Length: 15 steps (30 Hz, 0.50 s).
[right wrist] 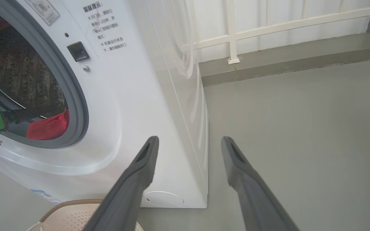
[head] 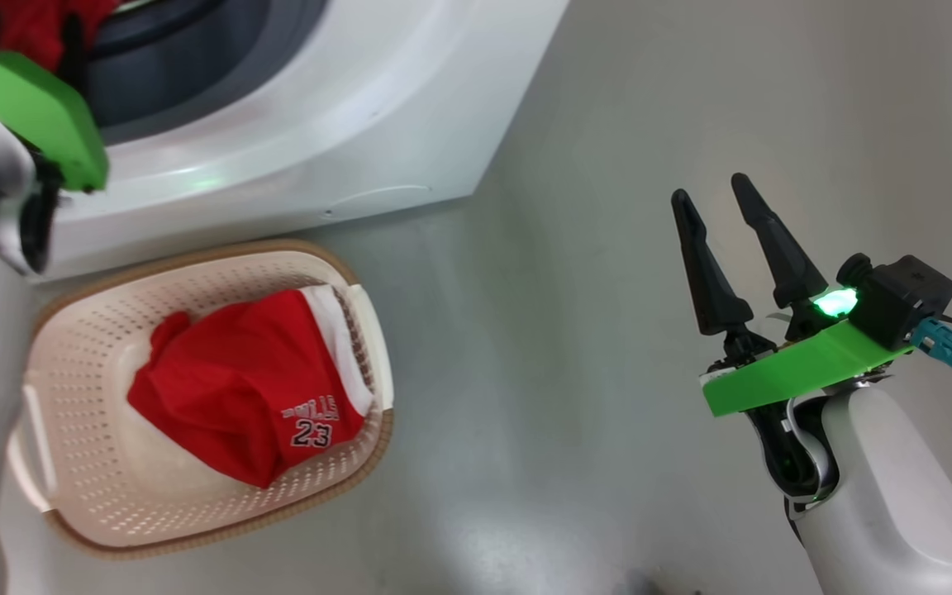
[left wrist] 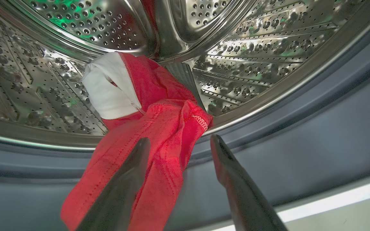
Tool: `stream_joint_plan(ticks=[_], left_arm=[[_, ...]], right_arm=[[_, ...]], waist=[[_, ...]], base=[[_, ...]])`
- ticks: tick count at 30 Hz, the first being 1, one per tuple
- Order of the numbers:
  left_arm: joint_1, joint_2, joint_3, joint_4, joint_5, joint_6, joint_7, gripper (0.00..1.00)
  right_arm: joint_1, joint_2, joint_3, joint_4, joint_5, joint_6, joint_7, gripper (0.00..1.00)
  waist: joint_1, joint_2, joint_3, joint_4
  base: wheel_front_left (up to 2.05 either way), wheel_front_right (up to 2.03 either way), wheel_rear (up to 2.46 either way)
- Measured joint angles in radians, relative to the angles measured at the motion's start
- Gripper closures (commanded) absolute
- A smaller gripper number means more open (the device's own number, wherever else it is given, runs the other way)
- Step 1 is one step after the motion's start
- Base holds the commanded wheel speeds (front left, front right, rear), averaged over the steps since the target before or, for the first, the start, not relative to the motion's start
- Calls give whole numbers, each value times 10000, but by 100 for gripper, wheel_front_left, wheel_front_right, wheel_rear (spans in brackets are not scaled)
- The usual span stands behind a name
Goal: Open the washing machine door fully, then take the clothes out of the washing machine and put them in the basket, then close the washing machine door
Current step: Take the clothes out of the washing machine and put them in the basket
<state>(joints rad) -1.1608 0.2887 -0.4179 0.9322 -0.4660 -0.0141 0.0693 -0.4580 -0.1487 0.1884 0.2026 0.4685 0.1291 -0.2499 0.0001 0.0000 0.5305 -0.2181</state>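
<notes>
At the washing machine (right wrist: 133, 96) mouth, the left gripper (left wrist: 180, 139) stands open around 1 red garment (left wrist: 159, 122). Best to close on its thick fold, then lift it clear of the seal (left wrist: 300, 134).

The drum (left wrist: 268, 41) is polished perforated steel, mirror-bright. The seal (left wrist: 300, 144) around it looks like matt grey-blue rubber. The red garment (left wrist: 165, 128) is soft cloth with visible stitching and a white fabric panel. The washing machine (right wrist: 133, 106) casing is smooth, glossy white. The basket (head: 79, 372) is matt cream perforated plastic with a brown woven-look rim. The floor (head: 608, 372) is smooth grey with a dull sheen.
</notes>
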Motion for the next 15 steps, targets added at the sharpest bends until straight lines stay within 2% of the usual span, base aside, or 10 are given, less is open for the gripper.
stream_joint_plan(ticks=[7, 15], left_arm=[[-946, 136, -81, 1216, 159, 29, 130, 0], [-1508, 77, -203, 2378, 278, 391, 479, 0]], right_arm=[[-165, 163, 31, -67, 0, 0, 0, 0], [-165, 211, 54, -69, 0, 0, 0, 0]], waist=[[0, 0, 338, -372], [0, 0, 492, -652]], base=[[0, 0, 0], [0, 0, 0]])
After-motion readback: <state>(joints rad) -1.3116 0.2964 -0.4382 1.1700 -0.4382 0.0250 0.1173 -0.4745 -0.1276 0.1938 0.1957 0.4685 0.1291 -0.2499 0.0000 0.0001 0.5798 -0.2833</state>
